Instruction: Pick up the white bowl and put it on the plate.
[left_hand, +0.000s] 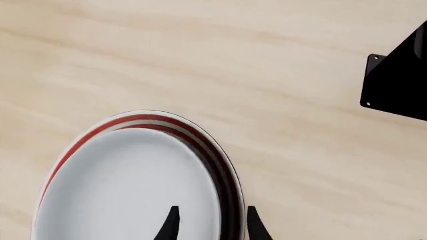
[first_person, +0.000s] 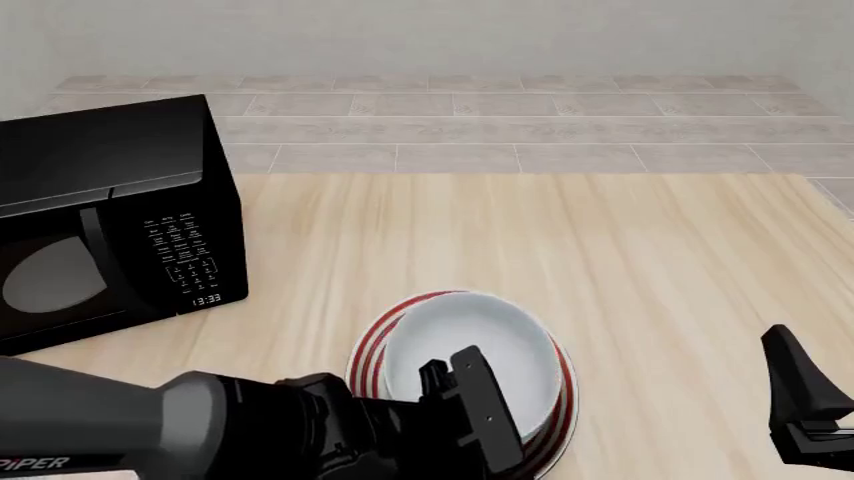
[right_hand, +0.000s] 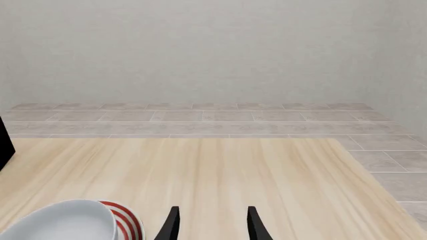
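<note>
White bowl (first_person: 474, 350) sits on red-ringed plate (first_person: 367, 345), centre-front of wooden table (first_person: 641, 260). Left gripper (left_hand: 211, 227) at bowl's near rim, jaws spread, one finger each side of bowl wall. Right gripper (right_hand: 211, 225) well right of plate, jaws apart, holding nothing. Black microwave (first_person: 114, 215) far left.

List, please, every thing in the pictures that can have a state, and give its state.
white bowl: upright, sitting on the plate.
plate: flat on the table, under the bowl.
microwave: door closed, clock lit.
left gripper: jaws open, astride the bowl's rim.
right gripper: jaws open, holding nothing.
</note>
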